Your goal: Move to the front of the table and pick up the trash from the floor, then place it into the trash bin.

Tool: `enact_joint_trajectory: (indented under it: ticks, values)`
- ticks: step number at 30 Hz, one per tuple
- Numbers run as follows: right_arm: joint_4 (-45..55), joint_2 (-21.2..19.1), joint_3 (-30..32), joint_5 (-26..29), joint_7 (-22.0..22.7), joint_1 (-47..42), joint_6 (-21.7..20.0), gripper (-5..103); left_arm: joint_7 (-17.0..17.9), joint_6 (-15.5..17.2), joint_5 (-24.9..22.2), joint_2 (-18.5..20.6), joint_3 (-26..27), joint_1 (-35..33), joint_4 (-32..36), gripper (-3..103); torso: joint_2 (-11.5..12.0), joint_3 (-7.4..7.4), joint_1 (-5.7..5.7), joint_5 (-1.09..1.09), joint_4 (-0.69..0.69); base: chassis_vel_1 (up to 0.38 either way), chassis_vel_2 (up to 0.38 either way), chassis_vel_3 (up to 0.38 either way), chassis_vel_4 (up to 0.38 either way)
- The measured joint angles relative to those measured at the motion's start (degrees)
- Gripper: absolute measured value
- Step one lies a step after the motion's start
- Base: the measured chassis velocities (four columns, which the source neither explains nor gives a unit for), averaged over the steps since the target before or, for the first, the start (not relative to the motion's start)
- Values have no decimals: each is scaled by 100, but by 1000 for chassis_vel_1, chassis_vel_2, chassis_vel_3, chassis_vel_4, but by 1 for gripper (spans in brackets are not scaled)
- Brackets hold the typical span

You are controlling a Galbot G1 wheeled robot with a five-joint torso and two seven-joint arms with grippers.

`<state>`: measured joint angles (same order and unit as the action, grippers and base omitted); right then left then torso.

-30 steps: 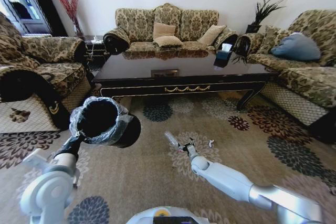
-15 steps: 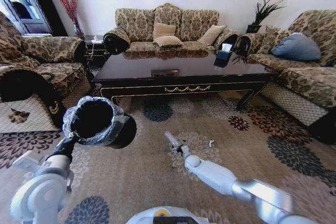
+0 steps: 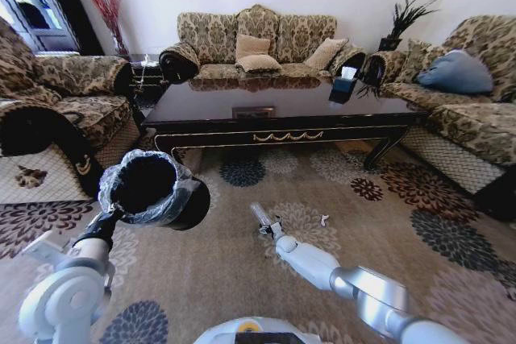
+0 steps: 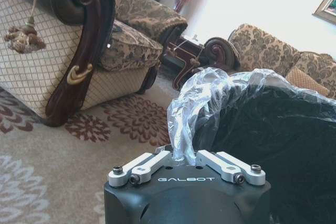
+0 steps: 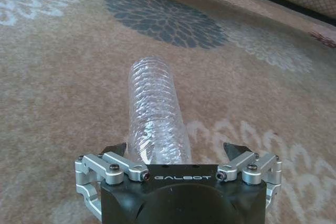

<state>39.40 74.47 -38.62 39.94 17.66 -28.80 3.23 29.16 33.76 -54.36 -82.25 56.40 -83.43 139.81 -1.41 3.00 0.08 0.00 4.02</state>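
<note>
Room w/ sofas around; table [image 3: 278,110] stood across the head view, robot already in front of it on the carpet [image 3: 242,271], so approach looked done; bin [image 3: 155,189] was off the floor, tipped w/ mouth toward the camera, held up at the robot's left side; left gripper [image 4: 185,156] was clenched on the bin's liner [image 4: 202,95] at the rim, fingers pinching the plastic, per left wrist view; inside of bin looked dark, couldn't tell if anything was in it.

Right arm reached fwd and low over the carpet, between robot and table; right gripper [image 5: 177,153] had its fingers spread to either side of a clear ribbed plastic bottle [image 5: 155,114], w/ a gap showing on the one side, so not gripping as far as seen; bottle lay along the carpet, pointing away from the gripper, near end between the fingers; in head view bottle [image 3: 260,215] sat just ahead of the gripper.

Small white scrap [image 3: 323,220] lay on the carpet near the bottle, to the right, apart from it.

Progress, my read: drive done, bin in hand, first pick only lined up; grip not closed, nothing seen dropped in bin; bottle and scrap left to collect.
</note>
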Motion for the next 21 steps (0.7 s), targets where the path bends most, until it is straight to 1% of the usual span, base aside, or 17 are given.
enact_joint_trajectory:
  ticks: [1,2,4,5,7,8,10,11,12,13,17,18,19,20,21]
  values:
    - [0,-7,14,-7,0,-9,-2,100,-1,0,17,-12,-10,-8,2,3,0,0,0,0,0,0,0,0,0]
    - [0,-14,27,-20,-4,-21,-4,103,-1,0,27,-17,-12,-16,6,3,0,0,0,0,-1,0,0,0,0]
    - [0,-20,36,-36,-14,-33,-5,103,-1,0,31,-18,-12,-22,11,3,0,0,0,0,-1,0,0,0,0]
    - [2,-25,46,-50,-37,-45,-6,100,-1,0,35,-17,-9,-33,23,3,0,0,0,0,-1,0,0,0,0]
    - [35,-47,49,-61,-86,-66,-7,90,-1,0,39,-11,4,-50,38,3,0,0,0,1,-1,0,0,0,0]
    - [35,-47,49,-61,-86,-66,-7,90,-1,0,39,-11,4,-50,38,3,0,0,0,1,-1,0,0,0,0]
    - [113,-94,47,-98,-124,-92,-9,79,-1,1,41,-7,14,-68,64,3,0,0,0,1,-1,0,0,0,0]
    - [155,-123,40,-108,-131,-104,-11,79,-1,1,41,-5,20,-73,72,3,0,0,0,1,-1,0,0,0,0]
    - [213,-165,32,-122,-136,-117,-15,74,-1,1,42,-4,26,-77,78,3,0,0,0,1,-1,0,0,0,0]
    - [213,-165,32,-122,-136,-117,-15,74,-1,1,42,-4,26,-77,78,3,0,0,0,1,-1,0,0,0,0]
    - [370,-312,6,-221,-142,-141,-5,52,1,2,43,-18,27,-91,94,3,0,0,0,1,-1,0,0,0,0]
    - [370,-312,6,-221,-142,-141,-5,52,1,2,43,-18,27,-91,94,3,0,0,0,1,-1,0,0,0,0]
    - [394,-350,3,-297,-144,-148,26,47,3,1,45,-27,25,-92,95,3,0,0,0,1,-1,0,0,0,0]
    - [412,-392,1,-388,-150,-158,73,47,5,2,45,-31,21,-92,95,3,0,0,0,1,-1,0,0,0,0]
    - [423,-427,0,-456,-170,-167,112,42,6,1,46,-33,19,-92,95,3,0,0,0,1,-1,0,0,0,0]
